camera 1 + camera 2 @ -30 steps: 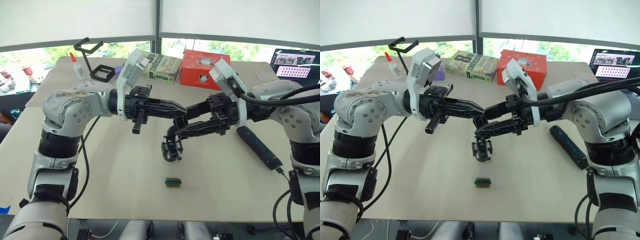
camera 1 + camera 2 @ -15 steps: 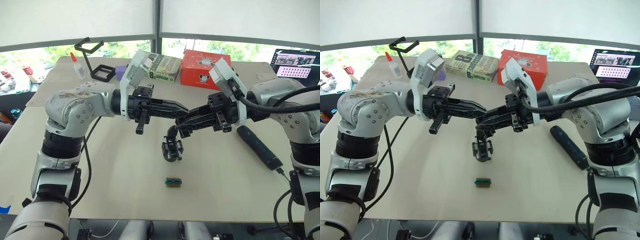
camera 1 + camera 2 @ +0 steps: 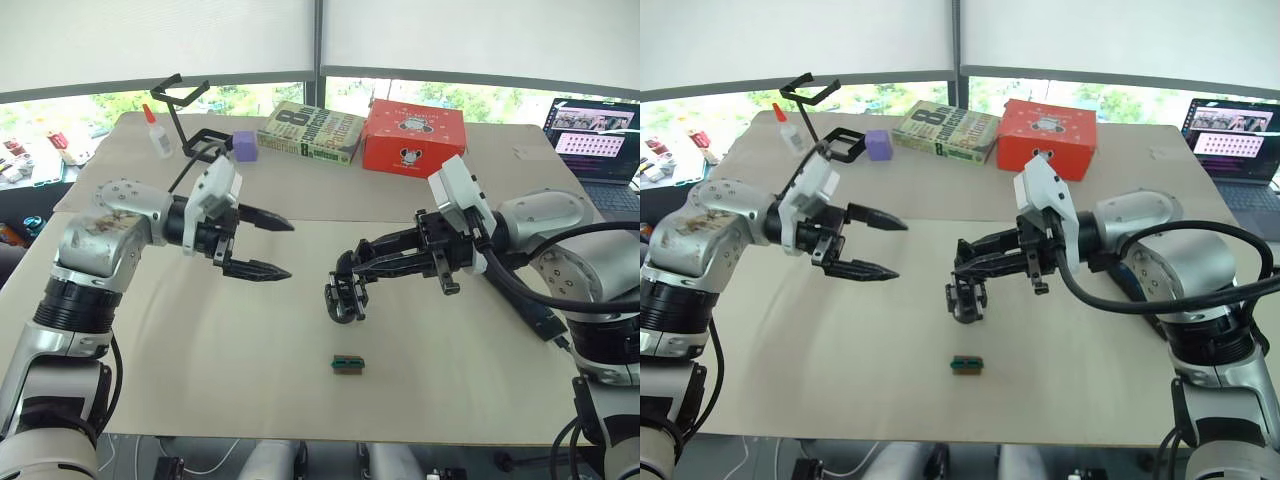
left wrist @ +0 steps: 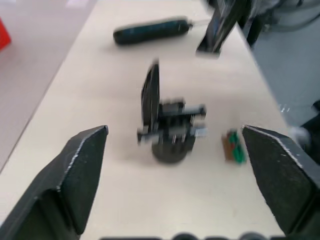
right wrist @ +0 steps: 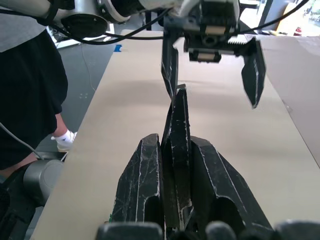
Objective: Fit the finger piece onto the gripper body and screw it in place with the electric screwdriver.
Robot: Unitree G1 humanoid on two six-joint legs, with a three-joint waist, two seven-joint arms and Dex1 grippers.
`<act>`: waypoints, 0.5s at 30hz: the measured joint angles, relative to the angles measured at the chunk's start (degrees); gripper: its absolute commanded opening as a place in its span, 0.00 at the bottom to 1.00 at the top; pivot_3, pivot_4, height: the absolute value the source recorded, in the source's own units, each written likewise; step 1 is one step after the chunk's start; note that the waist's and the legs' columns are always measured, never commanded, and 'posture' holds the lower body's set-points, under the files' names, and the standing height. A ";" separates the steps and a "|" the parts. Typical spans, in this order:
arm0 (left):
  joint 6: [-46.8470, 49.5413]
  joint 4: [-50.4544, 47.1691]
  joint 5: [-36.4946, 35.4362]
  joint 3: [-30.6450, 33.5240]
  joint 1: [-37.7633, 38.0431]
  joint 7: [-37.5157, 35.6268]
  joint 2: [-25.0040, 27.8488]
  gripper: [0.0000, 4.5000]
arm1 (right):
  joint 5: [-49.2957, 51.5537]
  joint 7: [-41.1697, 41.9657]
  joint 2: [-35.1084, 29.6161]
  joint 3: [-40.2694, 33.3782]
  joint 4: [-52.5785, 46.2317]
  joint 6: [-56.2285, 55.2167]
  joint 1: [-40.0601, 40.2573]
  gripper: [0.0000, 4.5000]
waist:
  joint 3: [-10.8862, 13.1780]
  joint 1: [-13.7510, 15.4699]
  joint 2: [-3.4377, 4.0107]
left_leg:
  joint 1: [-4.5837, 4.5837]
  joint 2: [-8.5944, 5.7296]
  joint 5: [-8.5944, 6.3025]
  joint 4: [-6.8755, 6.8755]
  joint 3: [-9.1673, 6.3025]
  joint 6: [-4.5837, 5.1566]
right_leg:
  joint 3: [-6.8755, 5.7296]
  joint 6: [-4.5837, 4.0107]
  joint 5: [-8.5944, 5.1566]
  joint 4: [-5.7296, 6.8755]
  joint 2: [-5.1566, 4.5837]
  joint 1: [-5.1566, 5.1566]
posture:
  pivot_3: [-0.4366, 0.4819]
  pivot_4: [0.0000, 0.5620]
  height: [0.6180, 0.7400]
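On a tan table (image 3: pixel 250 350), the robot's right gripper (image 3: pixel 362 266) reaches in from the right, its two black fingers pressed together around the finger piece (image 5: pixel 178 130), a flat black wedge that pokes out past their tips. Those tips hang just above the gripper body (image 3: pixel 343 297), which stands upright near the middle of the table with its own pointed finger rising toward them; whether the wedge touches that finger cannot be told.

To the left, the left gripper (image 3: pixel 278 247) hovers above the table with its jaws spread wide, holding nothing, its points aimed toward the gripper body and well apart from it. In the left wrist view the gripper body (image 4: pixel 167 125) sits between the spread fingers (image 4: pixel 75 175), farther off.

The electric screwdriver (image 4: pixel 150 31) lies flat on the table on the right side, partly hidden behind the right arm in the head views.

A small green-and-brown block (image 3: pixel 347 364) rests on the table nearer than the gripper body. Along the far edge sit a red box (image 3: pixel 412 137), a book (image 3: pixel 309 130), a purple cube (image 3: pixel 245 143), a small glue bottle (image 3: pixel 157 133) and a black frame stand (image 3: pixel 182 110). An open laptop (image 3: pixel 597 140) stands at the far right corner.
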 measured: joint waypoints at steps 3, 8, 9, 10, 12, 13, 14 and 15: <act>-9.63 1.68 6.57 -1.99 5.60 2.23 -2.54 1.00 | -0.17 -0.38 -0.64 -0.27 -0.64 -0.01 1.71 0.08 | 0.00 0.18 0.00 | -0.02 -0.01 -0.01 0.00 0.00 0.01 | 0.02 -0.01 0.00 0.00 -0.03 0.00 | 0.48 0.27 1.00; -14.10 2.08 11.62 -5.07 13.46 7.62 -9.57 1.00 | -0.22 -1.27 -1.55 -0.98 -2.50 0.00 3.94 0.08 | 0.00 0.49 0.00 | -0.08 -0.01 -0.01 0.03 -0.01 0.02 | 0.16 0.00 0.01 0.02 -0.03 -0.07 | 0.48 0.27 1.00; -14.73 2.09 12.45 -5.92 14.66 8.26 -10.29 1.00 | -0.21 -1.37 -1.79 -1.20 -2.58 0.00 4.33 0.08 | 0.00 0.50 -0.01 | -0.09 0.00 -0.01 0.04 -0.01 0.02 | 0.18 0.00 0.00 0.02 -0.03 -0.08 | 0.48 0.27 1.00; -15.18 2.10 13.15 -6.15 15.32 9.23 -11.31 1.00 | -0.21 -1.56 -2.13 -1.50 -2.63 0.02 4.72 0.08 | 0.00 0.53 0.00 | -0.10 0.00 -0.01 0.04 0.00 0.02 | 0.20 0.00 0.00 0.02 -0.04 -0.10 | 0.48 0.27 1.00; -15.07 2.10 14.12 -6.29 15.92 11.24 -13.39 1.00 | -0.21 -2.29 -2.41 -1.91 -2.87 0.06 5.00 0.08 | 0.00 0.66 -0.01 | -0.10 0.00 -0.01 0.08 -0.02 0.02 | 0.20 0.00 0.00 0.00 -0.05 -0.10 | 0.48 0.27 1.00; -14.96 2.10 14.24 -6.29 16.13 12.14 -14.38 1.00 | -0.11 -2.47 -2.46 -2.26 -3.32 0.09 5.12 0.08 | 0.00 0.66 -0.01 | -0.10 0.00 -0.01 0.07 -0.02 0.02 | 0.21 0.00 0.00 0.01 -0.06 -0.09 | 0.48 0.27 1.00; -14.62 2.11 14.34 -6.17 16.44 13.69 -15.91 1.00 | 0.10 -2.75 -2.61 -2.56 -3.81 0.11 5.39 0.08 | 0.00 0.70 0.00 | -0.09 0.00 -0.01 0.07 -0.03 0.02 | 0.22 0.00 0.00 0.01 -0.07 -0.07 | 0.48 0.27 1.00; -14.10 2.13 14.42 -6.20 16.67 14.98 -17.30 1.00 | 0.16 -2.93 -2.63 -2.61 -4.03 0.16 5.60 0.08 | 0.00 0.70 -0.01 | -0.09 0.00 -0.01 0.08 -0.04 0.02 | 0.21 0.00 0.01 0.01 -0.06 -0.07 | 0.48 0.27 1.00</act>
